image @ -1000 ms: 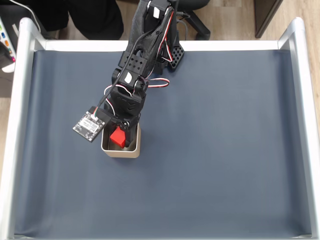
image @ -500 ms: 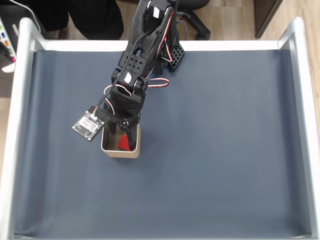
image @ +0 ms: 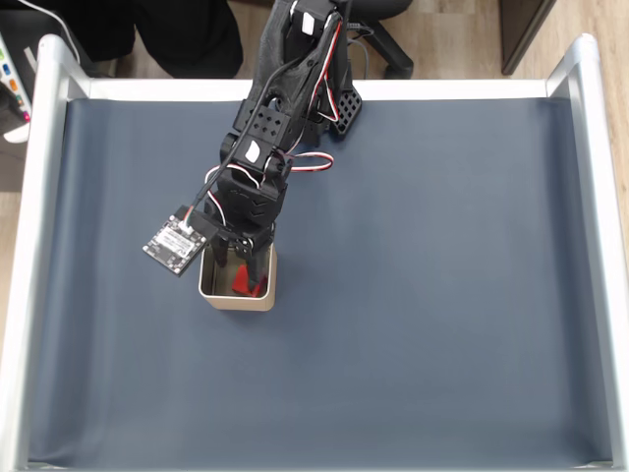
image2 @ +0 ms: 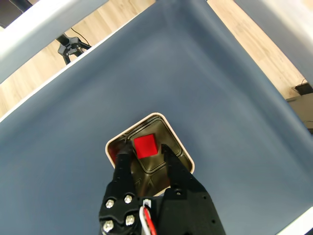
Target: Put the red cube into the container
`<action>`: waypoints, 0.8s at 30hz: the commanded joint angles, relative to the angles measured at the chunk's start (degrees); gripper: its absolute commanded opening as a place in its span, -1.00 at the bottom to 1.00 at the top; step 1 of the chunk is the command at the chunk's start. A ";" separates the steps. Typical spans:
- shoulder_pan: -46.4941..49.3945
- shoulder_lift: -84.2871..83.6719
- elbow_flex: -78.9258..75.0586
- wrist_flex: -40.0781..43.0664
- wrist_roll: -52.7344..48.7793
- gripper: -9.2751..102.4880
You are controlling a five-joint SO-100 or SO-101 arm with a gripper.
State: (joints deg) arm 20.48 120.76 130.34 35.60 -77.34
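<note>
The red cube (image: 245, 283) (image2: 145, 146) lies on the shiny floor of the container (image: 236, 302) (image2: 180, 142), a square tin with rounded corners at the left middle of the dark mat. My gripper (image: 243, 267) (image2: 145, 150) hangs straight over the tin with its black fingers (image2: 122, 161) dipping inside, one on each side of the cube. The jaws stand apart, with a thin gap between each finger and the cube. In the fixed view the arm covers the tin's far edge.
The dark blue mat (image: 432, 295) is framed by silver rails (image: 39, 197) at left, right and back. The arm's base (image: 314, 59) stands at the back centre. A small camera board (image: 175, 246) sticks out left of the gripper.
The cube has left the jaws and dropped from rim height to the tin's floor. The fingers have spread apart. The arm has hardly shifted.
</note>
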 commanded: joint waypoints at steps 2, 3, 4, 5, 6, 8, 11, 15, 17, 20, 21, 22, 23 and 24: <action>-1.23 4.22 -1.14 -0.79 -1.58 -0.78; -1.49 4.75 -1.23 -0.44 -1.76 -0.82; -1.76 5.36 -1.23 -0.26 -1.93 -0.83; -2.02 5.98 -1.23 0.09 -2.20 -0.83; -2.46 6.77 -1.23 0.44 -2.46 -0.83; -3.25 8.61 -1.41 1.41 -2.90 -0.83; -5.63 11.95 -3.87 4.83 -2.90 -0.83; -11.34 17.84 -5.27 5.71 -3.78 -0.83; -15.12 20.65 -5.27 6.06 -4.22 -0.83; -20.65 24.43 -4.22 6.94 -4.57 -0.83; -22.24 25.75 -3.34 6.94 -4.75 -0.83; -23.64 27.25 -2.29 6.94 -5.10 -0.83; -24.87 29.00 -0.97 6.86 -5.71 -0.83; -25.84 30.85 0.79 6.50 -6.50 -0.83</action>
State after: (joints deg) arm -3.34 147.66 130.34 42.36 -82.53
